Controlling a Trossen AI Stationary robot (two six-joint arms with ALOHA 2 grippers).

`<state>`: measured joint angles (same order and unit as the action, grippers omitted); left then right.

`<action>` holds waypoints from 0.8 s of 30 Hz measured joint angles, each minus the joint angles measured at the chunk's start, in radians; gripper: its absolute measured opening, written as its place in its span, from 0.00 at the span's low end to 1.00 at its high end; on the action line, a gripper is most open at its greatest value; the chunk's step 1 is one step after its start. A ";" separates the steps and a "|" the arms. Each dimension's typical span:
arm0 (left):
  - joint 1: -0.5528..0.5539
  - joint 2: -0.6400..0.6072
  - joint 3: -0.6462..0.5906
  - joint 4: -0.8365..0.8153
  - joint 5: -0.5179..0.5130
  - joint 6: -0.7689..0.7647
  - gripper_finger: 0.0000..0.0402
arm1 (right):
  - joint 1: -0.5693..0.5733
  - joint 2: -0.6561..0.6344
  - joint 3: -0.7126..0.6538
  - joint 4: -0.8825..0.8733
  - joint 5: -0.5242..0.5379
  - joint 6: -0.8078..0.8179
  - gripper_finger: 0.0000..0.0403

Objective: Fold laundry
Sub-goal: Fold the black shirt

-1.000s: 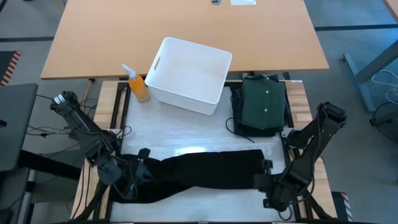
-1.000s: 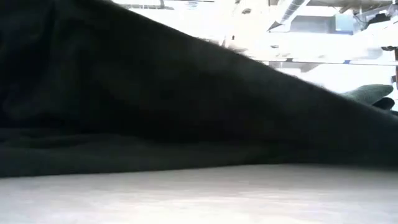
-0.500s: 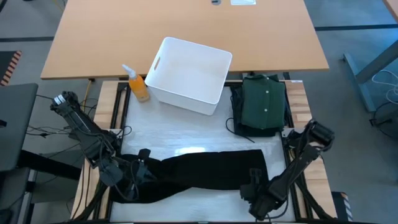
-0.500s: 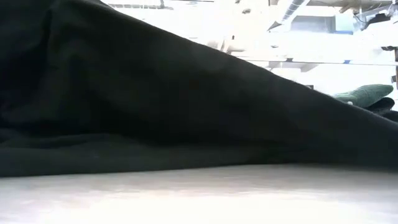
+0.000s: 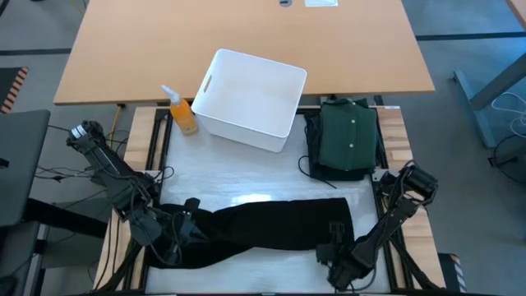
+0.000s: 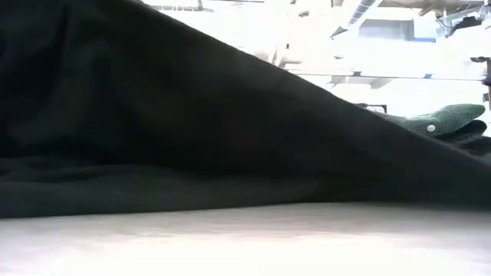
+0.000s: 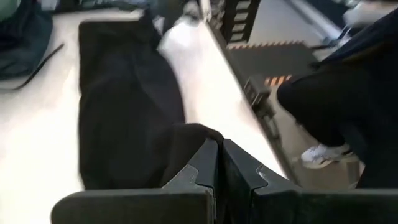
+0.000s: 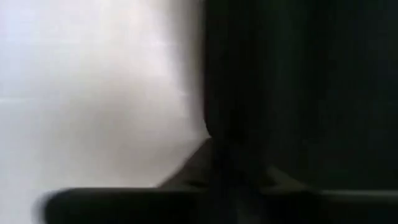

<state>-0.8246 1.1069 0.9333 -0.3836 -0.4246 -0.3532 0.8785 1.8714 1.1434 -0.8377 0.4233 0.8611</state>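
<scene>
A black garment [image 5: 263, 230] lies stretched left to right along the table's near part and fills most of the low view [image 6: 169, 115]. My left gripper [image 5: 185, 232] is shut at its left end, seen in the left wrist view [image 7: 219, 163]. My right gripper [image 5: 335, 245] is low over the garment's near right corner, and its fingers look shut [image 8: 224, 180]. A folded dark green buttoned shirt [image 5: 349, 136] rests flat on darker clothing at the table's far right [image 6: 449, 116]. My left gripper pinches a bunched fold at the garment's left end [image 7: 189, 135] between its two fingers. They come slanting from the table's left and lie along the garment. The held end is raised a little, and the rest lies on the table. My right gripper is at the garment's near right corner [image 8: 214, 118], coming from the table's right. Its own fingers hide the place of contact. How many layers it has cannot be told. The cloth beside it lies on the table.
A white plastic bin [image 5: 251, 99] stands at the far middle, with an orange spray bottle [image 5: 182, 111] to its left. Bare white table [image 5: 238, 177] lies between the bin and the garment. A person's legs and a white shoe [image 7: 320, 154] show beyond the table's near edge.
My right gripper has moved toward the table's left along the near edge, onto the garment's near right corner, and its arm has folded lower. In the low view the garment's right slope has sunk a little, so more of the green shirt shows.
</scene>
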 joint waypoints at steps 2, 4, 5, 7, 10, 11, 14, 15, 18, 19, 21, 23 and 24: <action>0.000 -0.001 0.000 0.046 0.010 0.020 0.00 | -0.010 -0.014 -0.002 -0.069 0.026 -0.004 0.05; 0.000 -0.001 0.000 0.090 0.028 0.048 0.00 | -0.013 -0.039 0.020 -0.121 0.031 0.007 0.05; 0.000 -0.001 0.000 0.108 0.038 0.056 0.00 | -0.015 -0.056 0.036 -0.158 0.029 0.017 0.05; 0.000 -0.003 0.000 0.127 0.047 0.061 0.00 | -0.009 -0.087 0.070 -0.247 0.017 0.026 0.04; 0.000 -0.009 0.000 0.128 0.046 0.061 0.00 | 0.010 -0.138 0.155 -0.388 -0.003 0.029 0.03; 0.000 -0.010 0.000 0.130 0.046 0.062 0.00 | 0.016 -0.156 0.191 -0.432 -0.007 0.029 0.03; -0.002 -0.014 0.000 0.177 0.048 0.080 0.00 | 0.044 -0.194 0.303 -0.551 -0.065 0.032 0.03; -0.002 -0.014 0.000 0.216 0.056 0.097 0.00 | 0.053 -0.204 0.342 -0.563 -0.078 0.032 0.03; -0.009 -0.015 0.000 0.326 0.110 0.143 0.00 | 0.081 -0.229 0.465 -0.580 -0.102 0.032 0.03; -0.011 -0.015 0.000 0.363 0.128 0.155 0.00 | 0.089 -0.232 0.507 -0.584 -0.110 0.033 0.03; -0.020 -0.015 0.000 0.413 0.148 0.168 0.00 | 0.105 -0.231 0.592 -0.579 -0.111 0.059 0.03; -0.033 -0.015 0.000 0.457 0.161 0.171 0.00 | 0.122 -0.230 0.679 -0.572 -0.113 0.096 0.03; -0.041 -0.015 0.000 0.480 0.173 0.178 0.00 | 0.132 -0.230 0.718 -0.566 -0.111 0.111 0.03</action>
<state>-0.8652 1.0920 0.9333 0.0969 -0.2517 -0.1754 1.0103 1.6409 1.8617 -1.4034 0.3128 0.9718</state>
